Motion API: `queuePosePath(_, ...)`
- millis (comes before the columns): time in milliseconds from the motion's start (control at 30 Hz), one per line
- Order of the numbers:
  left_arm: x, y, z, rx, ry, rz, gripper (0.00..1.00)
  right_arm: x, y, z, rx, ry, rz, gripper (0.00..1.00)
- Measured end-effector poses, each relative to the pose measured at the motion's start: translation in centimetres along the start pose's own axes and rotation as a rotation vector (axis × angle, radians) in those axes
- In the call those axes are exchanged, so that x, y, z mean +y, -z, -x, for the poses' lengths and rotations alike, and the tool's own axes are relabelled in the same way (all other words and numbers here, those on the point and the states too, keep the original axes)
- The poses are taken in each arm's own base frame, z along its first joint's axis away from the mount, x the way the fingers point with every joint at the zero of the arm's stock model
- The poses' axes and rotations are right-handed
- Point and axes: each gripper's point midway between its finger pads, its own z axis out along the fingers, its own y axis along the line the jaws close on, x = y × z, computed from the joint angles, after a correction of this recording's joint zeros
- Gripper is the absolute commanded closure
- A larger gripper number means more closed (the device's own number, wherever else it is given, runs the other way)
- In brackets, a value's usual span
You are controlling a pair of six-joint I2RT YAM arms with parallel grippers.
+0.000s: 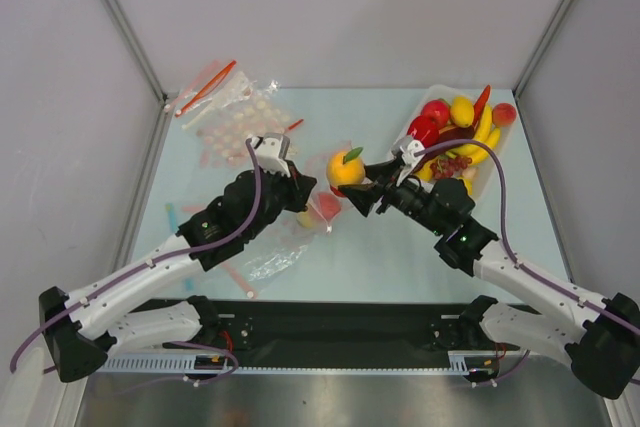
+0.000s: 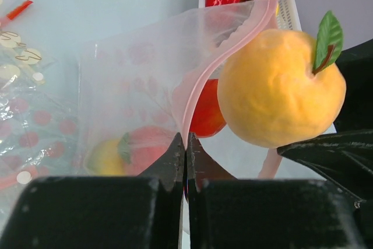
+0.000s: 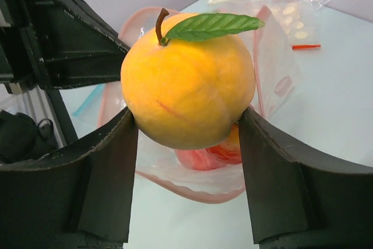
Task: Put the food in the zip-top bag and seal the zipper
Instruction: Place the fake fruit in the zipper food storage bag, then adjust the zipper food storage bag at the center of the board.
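Near zip-top bag (image 2: 128, 74): orange peach (image 3: 186, 80) in half-open right gripper (image 3: 187, 115)

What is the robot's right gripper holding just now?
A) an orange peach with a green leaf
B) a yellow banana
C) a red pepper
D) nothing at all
A: the right gripper has a finger pressed on either side of the orange peach, leaf on top, by the mouth of the zip-top bag.

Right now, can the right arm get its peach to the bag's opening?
Probably yes. The right gripper holds the orange peach at the mouth of the zip-top bag, whose rim the left gripper pinches up; nothing blocks the way.
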Motion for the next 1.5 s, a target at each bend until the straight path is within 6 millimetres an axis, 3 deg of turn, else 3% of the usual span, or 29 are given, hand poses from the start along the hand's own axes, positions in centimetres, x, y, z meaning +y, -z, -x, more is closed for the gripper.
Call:
queuePosePath(33,0.1,0.0,0.1,-0.004,0.000,0.005,0.99,0.1,-0.1,-0.2,0.006,0.012,0.004,0.61)
queuePosePath(67,0.2,0.0,0.1,-0.006,0.000,0.011,0.99,0.3,-0.2,-0.5,0.013,0.027,0.012,0.44)
queuePosePath(167,0.5,0.0,0.0,-0.006,-0.002,0.022,1.00,1.4,-0.6,-1.8,0.049,0.065,0.049,0.20)
queuePosePath(400,0.8,-0.1,0.0,-0.010,-0.003,0.039,1.00,2.6,-1.2,-3.3,0.116,0.117,0.062,0.10)
queuePosePath(833,2.1,-0.3,-0.5,0.000,-0.008,0.108,0.99,0.9,-1.4,-2.5,0.124,0.107,-0.052,0.12)
queuePosePath(1067,3.4,-0.2,-0.6,-0.008,-0.003,0.182,1.00,-1.9,-0.9,-1.8,0.106,0.049,-0.241,0.24)
queuePosePath(1233,4.3,-0.2,-0.7,-0.012,0.006,0.233,1.00,-2.8,-0.4,-1.6,0.112,0.034,-0.302,0.30)
queuePosePath(1400,4.6,0.0,-0.4,-0.027,0.010,0.249,1.00,-3.4,-0.8,-2.3,0.152,0.004,-0.319,0.33)
queuePosePath(1500,4.8,0.3,0.1,-0.046,0.017,0.262,1.00,-3.8,-1.7,-3.4,0.205,-0.031,-0.324,0.43)
